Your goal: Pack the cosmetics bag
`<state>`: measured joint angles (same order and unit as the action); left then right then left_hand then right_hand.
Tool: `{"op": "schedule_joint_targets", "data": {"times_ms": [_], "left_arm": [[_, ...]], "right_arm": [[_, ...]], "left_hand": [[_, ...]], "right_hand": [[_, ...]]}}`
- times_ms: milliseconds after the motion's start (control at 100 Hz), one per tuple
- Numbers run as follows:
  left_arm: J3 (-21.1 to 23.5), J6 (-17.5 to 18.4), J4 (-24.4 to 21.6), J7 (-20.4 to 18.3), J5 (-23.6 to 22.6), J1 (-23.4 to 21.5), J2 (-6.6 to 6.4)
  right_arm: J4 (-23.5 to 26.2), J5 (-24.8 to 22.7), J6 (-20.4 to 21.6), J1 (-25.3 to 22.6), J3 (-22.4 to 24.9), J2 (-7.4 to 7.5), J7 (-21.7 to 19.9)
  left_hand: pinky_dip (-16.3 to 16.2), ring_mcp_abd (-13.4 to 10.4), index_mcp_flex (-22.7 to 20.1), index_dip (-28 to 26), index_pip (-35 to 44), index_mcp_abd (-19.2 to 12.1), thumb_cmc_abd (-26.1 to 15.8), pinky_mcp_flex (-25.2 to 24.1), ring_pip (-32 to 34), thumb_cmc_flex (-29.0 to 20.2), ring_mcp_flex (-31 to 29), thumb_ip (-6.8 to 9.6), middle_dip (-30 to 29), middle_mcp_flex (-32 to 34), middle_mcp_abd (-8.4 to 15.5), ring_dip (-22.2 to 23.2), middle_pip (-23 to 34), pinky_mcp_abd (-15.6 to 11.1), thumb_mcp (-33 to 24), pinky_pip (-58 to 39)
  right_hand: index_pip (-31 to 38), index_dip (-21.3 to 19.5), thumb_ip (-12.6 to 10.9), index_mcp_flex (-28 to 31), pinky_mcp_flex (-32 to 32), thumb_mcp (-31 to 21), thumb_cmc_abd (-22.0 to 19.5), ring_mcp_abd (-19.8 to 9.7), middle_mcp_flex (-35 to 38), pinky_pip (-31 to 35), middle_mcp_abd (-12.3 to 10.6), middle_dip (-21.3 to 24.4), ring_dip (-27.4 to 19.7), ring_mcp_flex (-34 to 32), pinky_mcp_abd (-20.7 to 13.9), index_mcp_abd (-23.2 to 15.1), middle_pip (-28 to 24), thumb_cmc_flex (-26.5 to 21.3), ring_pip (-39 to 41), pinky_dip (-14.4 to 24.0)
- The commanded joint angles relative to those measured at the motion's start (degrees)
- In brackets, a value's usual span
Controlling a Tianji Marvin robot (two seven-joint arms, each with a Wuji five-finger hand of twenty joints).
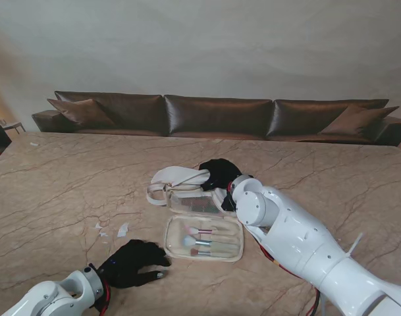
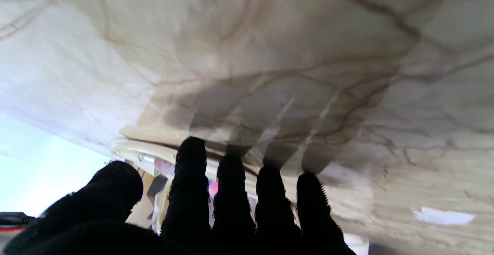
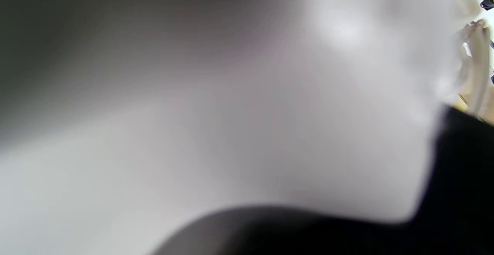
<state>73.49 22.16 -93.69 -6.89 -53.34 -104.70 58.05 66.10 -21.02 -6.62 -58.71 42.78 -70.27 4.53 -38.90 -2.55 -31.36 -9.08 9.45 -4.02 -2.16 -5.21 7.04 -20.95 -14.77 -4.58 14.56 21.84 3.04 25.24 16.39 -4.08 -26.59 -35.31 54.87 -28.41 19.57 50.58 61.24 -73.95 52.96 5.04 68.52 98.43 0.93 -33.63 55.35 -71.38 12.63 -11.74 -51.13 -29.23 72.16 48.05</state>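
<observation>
The cosmetics bag (image 1: 201, 224) lies open mid-surface, brushes (image 1: 203, 242) in its nearer half. The left hand (image 1: 131, 263) rests flat just beside it, fingers (image 2: 231, 193) spread, holding nothing. The right hand (image 1: 218, 172) sits on the far flap; its grasp cannot be told.

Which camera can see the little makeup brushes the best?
The stand view: the makeup brushes lie in plain sight inside the open bag half. The left wrist view catches only a pink speck between the fingers. The right wrist view is a blur with no brushes visible.
</observation>
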Motion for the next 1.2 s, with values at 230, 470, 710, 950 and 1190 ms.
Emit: {"op": "schedule_joint_targets", "data": {"times_ms": [230,470,710,950,1190], "left_arm": [[-3.3,-3.2,4.0,-6.2,0.8,-1.3,-0.61],[-6.8,-6.8,7.1,4.2,1.6,1.0,0.96],[-11.0,-12.0,8.1,13.8,2.2,3.4,2.60],[-13.5,-17.5,8.4,21.3,0.8,5.2,3.87],[-16.2,-23.4,9.6,27.3,1.2,7.7,5.32]], "right_arm": [[0.5,0.4,0.6,-0.1,-0.2,-0.63,0.0],[0.6,0.7,0.9,0.0,-0.1,-0.55,-0.4],[1.1,2.4,1.6,-0.2,0.9,-0.10,-2.5],[2.2,4.7,2.2,-0.8,2.6,0.55,-5.0],[2.4,6.0,3.1,-0.6,2.9,0.96,-7.1]], "left_hand": [[-6.8,1.0,10.9,3.1,-4.4,10.5,-6.8,0.7,-1.0,-2.5,4.7,3.03,-5.4,-11.4,-2.4,-4.5,-8.2,2.4,12.3,17.3],[-8.1,1.4,10.9,2.4,-2.8,4.9,-2.6,0.9,-0.3,-2.4,4.4,3.16,-5.5,-11.2,0.5,-4.0,-8.2,5.3,0.6,16.7],[-7.5,3.2,9.2,0.6,0.2,0.7,4.2,1.3,2.0,-3.1,2.4,2.46,-3.2,-10.2,0.1,-1.9,-4.4,6.2,-12.4,11.8],[-4.3,7.6,10.1,-1.0,3.1,-2.5,7.9,1.3,9.5,-3.1,0.2,2.22,1.8,-6.0,-1.8,6.0,1.6,8.7,-16.6,5.8],[-4.7,9.2,9.9,-3.2,7.3,-5.6,10.4,1.4,17.3,-4.6,0.0,1.58,12.1,-3.7,-0.7,15.5,6.9,10.0,-18.9,0.7]], "right_hand": [[5.6,-1.4,-3.2,2.8,1.9,-4.8,-7.4,-1.4,1.1,2.4,-2.4,0.5,-1.5,-3.6,-0.8,-10.3,0.8,-7.0,-0.1,-0.4],[5.6,-1.4,-3.3,2.8,1.9,-4.8,-7.4,-1.4,1.1,2.4,-2.3,0.5,-1.5,-3.6,-0.8,-10.4,0.8,-7.0,-0.1,-0.5],[5.5,-1.4,-3.3,2.8,1.9,-4.8,-7.5,-1.2,1.1,2.4,-2.4,0.6,-1.6,-3.5,-0.8,-10.3,0.9,-6.9,-0.4,-0.5],[5.3,-1.3,-3.4,2.6,1.2,-4.7,-7.7,-0.7,0.9,1.9,-2.4,0.8,-2.1,-3.3,-0.8,-10.1,1.3,-6.9,-1.8,-0.6],[5.2,-1.0,-3.5,2.4,0.9,-4.6,-7.8,-0.4,0.9,1.7,-2.3,1.3,-2.1,-3.1,-0.7,-9.9,1.5,-6.9,-2.4,-0.5]]}}
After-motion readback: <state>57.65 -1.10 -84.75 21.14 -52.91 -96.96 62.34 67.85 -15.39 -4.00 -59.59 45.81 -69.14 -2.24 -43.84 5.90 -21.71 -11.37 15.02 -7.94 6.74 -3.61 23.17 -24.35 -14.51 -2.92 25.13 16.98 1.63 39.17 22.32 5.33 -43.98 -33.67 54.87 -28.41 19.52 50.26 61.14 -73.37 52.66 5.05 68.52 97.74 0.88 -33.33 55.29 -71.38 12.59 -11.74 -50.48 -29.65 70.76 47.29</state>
